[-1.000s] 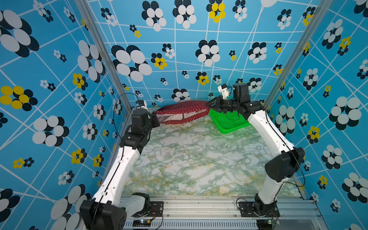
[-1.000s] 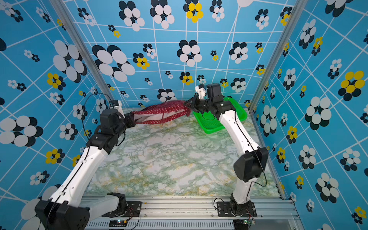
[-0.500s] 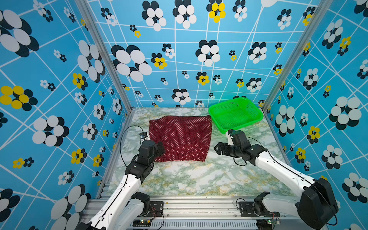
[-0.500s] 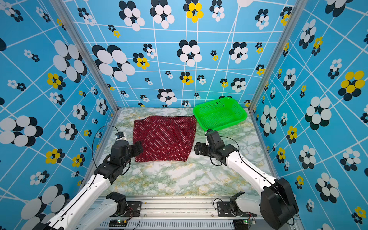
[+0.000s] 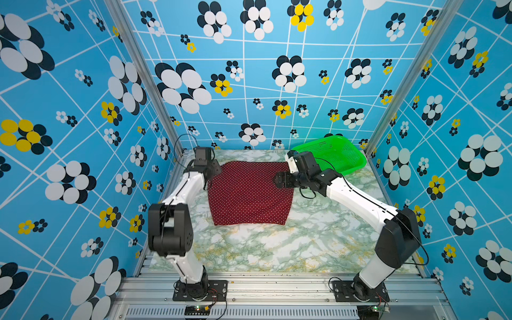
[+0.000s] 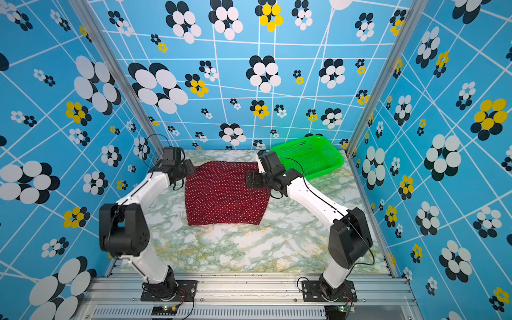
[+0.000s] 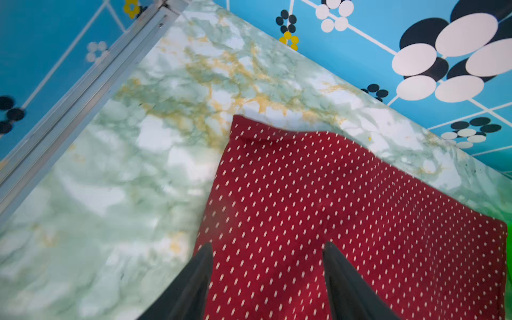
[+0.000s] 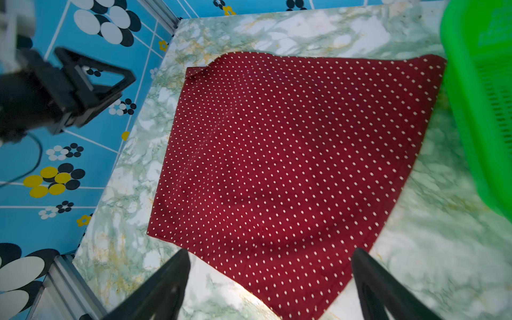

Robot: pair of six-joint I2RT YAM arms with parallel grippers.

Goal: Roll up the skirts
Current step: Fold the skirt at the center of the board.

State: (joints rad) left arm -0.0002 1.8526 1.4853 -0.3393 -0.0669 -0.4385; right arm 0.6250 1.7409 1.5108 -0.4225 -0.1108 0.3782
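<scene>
The left gripper (image 7: 267, 248) stood open, its two black fingers (image 7: 194, 282) parted with nothing clamped between them. Beneath and ahead of those fingers lay the dark red fabric skirt with small white polka dots (image 7: 332, 207). One finger hung over the skirt's side edge and the other over the cloth itself. Whether either tip touched the fabric could not be told. Ahead of the tips, the skirt's nearest corner was turned over in a small flap. Beyond it ran the green and white marble-patterned tabletop (image 7: 138, 138).

The right gripper (image 8: 270, 252) was open wide and held nothing. Its fingers (image 8: 160, 291) were spread above the skirt's (image 8: 291, 152) near edge, clearly off the cloth. The skirt lay flat and unrolled in front of it. The left gripper (image 8: 91, 83) showed at the skirt's opposite side. To the right gripper's outer side stood the bright green perforated plastic basket (image 8: 471, 110), just beside one skirt corner.

In both top views the skirt (image 5: 249, 194) (image 6: 225, 194) lay spread on the tabletop (image 5: 277, 249) between the two grippers. The left gripper (image 5: 213, 169) was at a far corner and the right gripper (image 5: 279, 180) over the opposite side edge. The basket (image 5: 352, 158) stood behind the right gripper.
</scene>
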